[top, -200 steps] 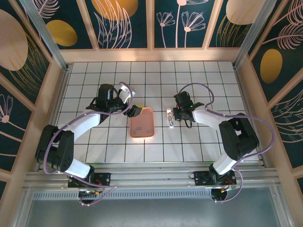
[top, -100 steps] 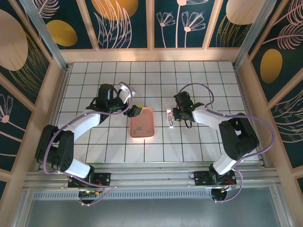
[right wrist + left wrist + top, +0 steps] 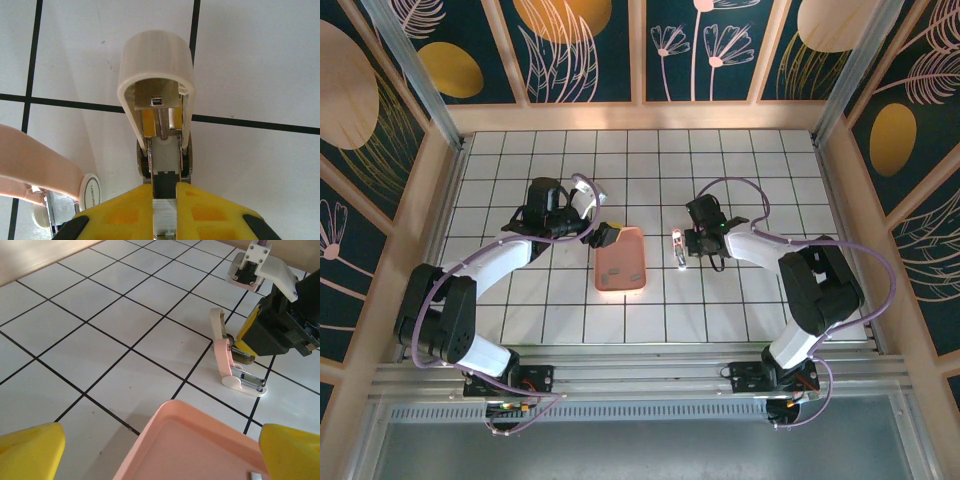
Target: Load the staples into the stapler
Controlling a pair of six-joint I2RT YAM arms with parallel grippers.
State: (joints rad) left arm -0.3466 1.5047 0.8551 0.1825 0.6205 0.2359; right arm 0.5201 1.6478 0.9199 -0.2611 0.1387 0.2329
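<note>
On the counter (image 3: 520,160), right of one tray (image 3: 620,268): two open staplers (image 3: 678,247), apart from it, room all round.
Right end effector (image 3: 165,195) pinches one strip of staples (image 3: 165,212) at one stapler's channel; left end effector (image 3: 160,452) spread over the tray's edge.

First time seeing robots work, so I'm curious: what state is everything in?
two staplers: hinged open, metal inside exposed
staples: one strip pinched in right gripper, lined up with one stapler
right gripper: shut on the staples
left gripper: open, at the tray's edge
tray: lying flat, open side up
</note>
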